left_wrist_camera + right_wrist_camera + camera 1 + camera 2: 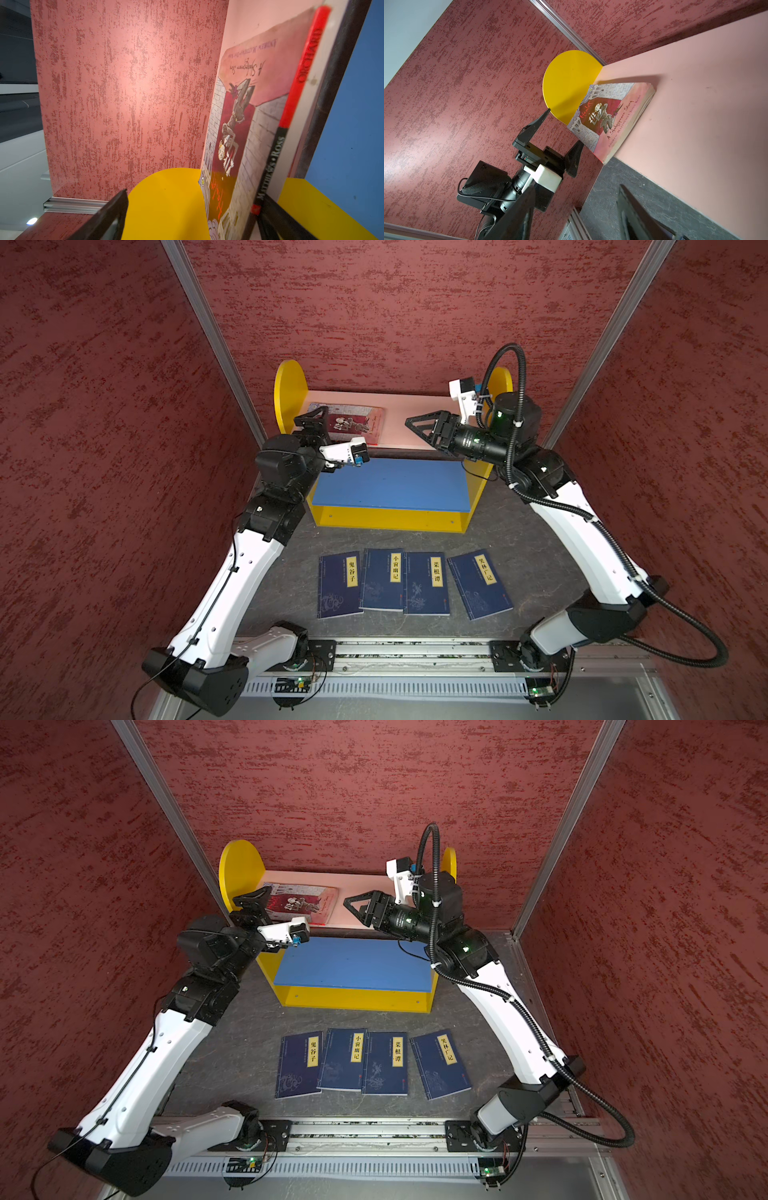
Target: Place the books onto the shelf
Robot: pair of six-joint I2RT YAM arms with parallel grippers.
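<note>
The fingers [532, 131] of the left gripper [564, 126] stand spread wide and grip nothing. They straddle the near left corner of the red-and-grey illustrated paperback [608, 116]. One finger hangs above the cover, clear of it, with its tip in front of the round-topped yellow side panel [566, 83]. The other sits at the end of the spine by the board's front edge, and whether it touches the book cannot be told.

The paperback lies flat, cover up, on the pale pink upper board [415, 406] of the small two-tier wooden shelf [386, 518]. It is at the board's left end, one short edge near the left yellow panel and the red-and-black spine along the front edge.

The right gripper [409, 421] also has its fingers apart, as the right wrist view shows, with nothing between them. It hovers over the right half of the pink board, its tips pointing toward the paperback and well apart from it.

The blue lower board [390, 485] sits below and in front of the pink one.

Four navy blue paperbacks [383, 578] with yellow vertical title labels lie flat, covers up, in a row on the dark grey tabletop [286, 572] in front of the shelf, between the two arms. The three on the left lie edge to edge. The rightmost navy book [480, 584] is turned a little and lies just beside them.
</note>
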